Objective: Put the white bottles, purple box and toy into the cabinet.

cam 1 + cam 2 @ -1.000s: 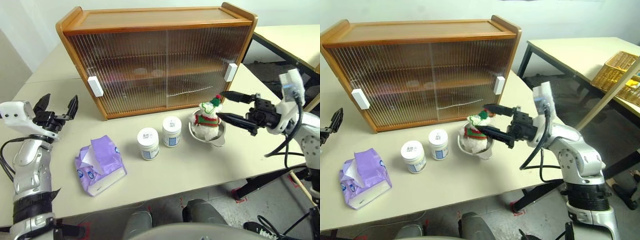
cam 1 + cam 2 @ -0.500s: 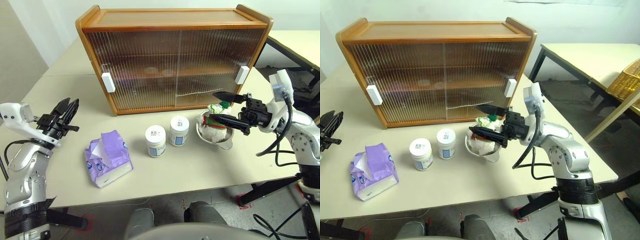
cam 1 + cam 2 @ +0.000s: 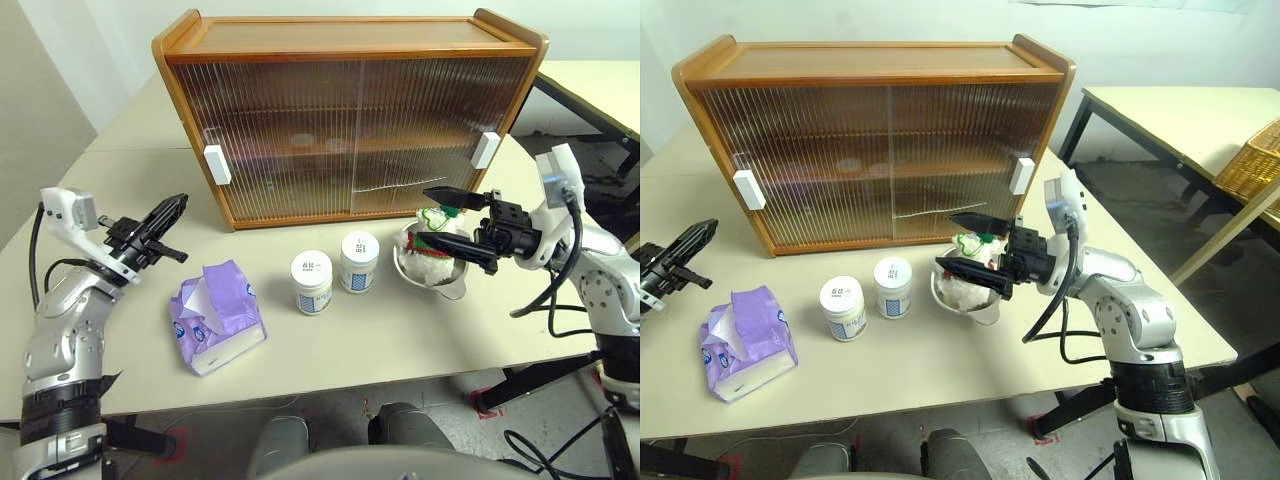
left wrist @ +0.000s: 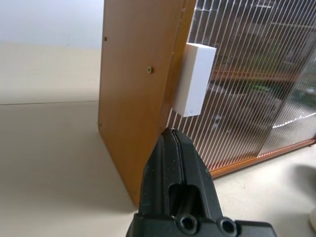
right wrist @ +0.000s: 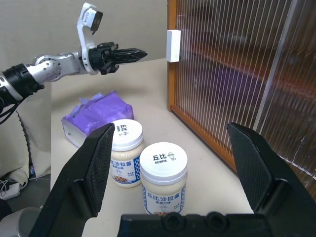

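Toy (image 3: 432, 232) half hidden behind right gripper (image 3: 444, 216) fingers, in bowl (image 3: 450, 280).

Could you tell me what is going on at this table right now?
A two-armed robot is set to load a cabinet whose sliding doors are closed. Its left tool is shut and empty, pointing toward the left white handle. Its right tool is wide open above the toy sitting in a steel bowl, not gripping it. The two white bottles and the purple box lie untouched on the table.
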Action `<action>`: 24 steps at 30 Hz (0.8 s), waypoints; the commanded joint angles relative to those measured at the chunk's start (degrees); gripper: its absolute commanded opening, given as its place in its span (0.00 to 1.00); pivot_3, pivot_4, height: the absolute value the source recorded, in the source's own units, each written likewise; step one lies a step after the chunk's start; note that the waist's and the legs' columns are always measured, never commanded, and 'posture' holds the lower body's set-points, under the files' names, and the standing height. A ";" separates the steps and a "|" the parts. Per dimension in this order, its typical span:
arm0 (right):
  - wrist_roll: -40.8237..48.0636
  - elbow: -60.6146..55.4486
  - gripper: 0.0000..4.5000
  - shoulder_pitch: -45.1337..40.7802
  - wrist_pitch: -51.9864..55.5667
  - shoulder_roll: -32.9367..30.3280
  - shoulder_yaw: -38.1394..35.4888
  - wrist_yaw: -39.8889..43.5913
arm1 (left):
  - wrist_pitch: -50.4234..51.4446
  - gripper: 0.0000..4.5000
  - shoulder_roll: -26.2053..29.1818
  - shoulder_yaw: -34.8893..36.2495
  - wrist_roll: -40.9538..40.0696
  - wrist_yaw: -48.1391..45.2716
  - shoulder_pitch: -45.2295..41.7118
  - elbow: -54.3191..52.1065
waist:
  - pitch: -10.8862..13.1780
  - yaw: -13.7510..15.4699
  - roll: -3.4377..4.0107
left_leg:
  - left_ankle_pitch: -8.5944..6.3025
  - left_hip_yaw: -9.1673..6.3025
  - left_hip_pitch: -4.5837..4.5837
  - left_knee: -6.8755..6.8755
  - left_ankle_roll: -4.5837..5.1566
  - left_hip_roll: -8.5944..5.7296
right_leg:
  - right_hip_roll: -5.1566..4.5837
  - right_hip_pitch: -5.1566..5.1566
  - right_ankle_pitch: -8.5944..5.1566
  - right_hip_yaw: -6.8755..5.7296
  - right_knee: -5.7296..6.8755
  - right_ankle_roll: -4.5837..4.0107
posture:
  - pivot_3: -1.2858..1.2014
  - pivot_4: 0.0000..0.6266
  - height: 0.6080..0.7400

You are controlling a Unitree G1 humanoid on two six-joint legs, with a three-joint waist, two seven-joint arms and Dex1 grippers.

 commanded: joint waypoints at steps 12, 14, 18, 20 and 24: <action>-0.13 -2.79 1.00 1.85 0.01 -0.21 -0.40 -1.92 | -5.85 0.01 -0.28 -2.51 3.97 -3.17 -8.30 9.19 | 0.00 -0.82 0.00 | -0.03 0.02 -0.05 0.12 0.06 0.00 | 0.00 0.01 -0.01 0.02 0.00 0.03 | 0.46 0.00 1.00; -0.06 -2.92 1.00 1.88 0.04 -0.15 -0.36 -2.12 | -6.41 0.01 -0.22 -2.58 4.15 -3.49 -8.86 10.21 | 0.00 -0.97 0.00 | -0.03 0.02 -0.05 0.13 0.07 0.00 | 0.00 0.01 -0.05 0.02 -0.01 0.10 | 0.46 0.00 1.00; -0.04 -3.02 1.00 1.98 -0.05 -0.05 -0.32 -2.39 | -7.54 0.01 -0.43 -3.02 4.67 -4.27 -9.99 11.94 | 0.00 -1.12 0.00 | -0.03 0.03 -0.06 0.14 0.09 0.00 | 0.00 0.01 -0.13 0.02 -0.01 0.26 | 0.46 0.00 1.00; 0.03 -3.15 1.00 2.05 -0.04 0.02 -0.34 -2.56 | -8.06 0.01 -0.52 -3.21 4.97 -4.52 -10.54 12.77 | 0.00 -1.13 0.00 | -0.03 0.02 -0.08 0.19 0.09 0.00 | 0.00 0.01 -0.13 0.02 0.00 0.26 | 0.46 0.00 1.00; 0.10 -3.49 1.00 2.40 -0.02 0.09 -0.36 -2.82 | -9.00 0.01 -0.63 -3.84 5.29 -5.12 -11.69 14.20 | 0.00 -1.20 0.00 | -0.09 0.02 -0.18 0.37 0.19 0.00 | 0.00 0.01 -0.11 0.02 0.00 0.30 | 0.45 0.00 1.00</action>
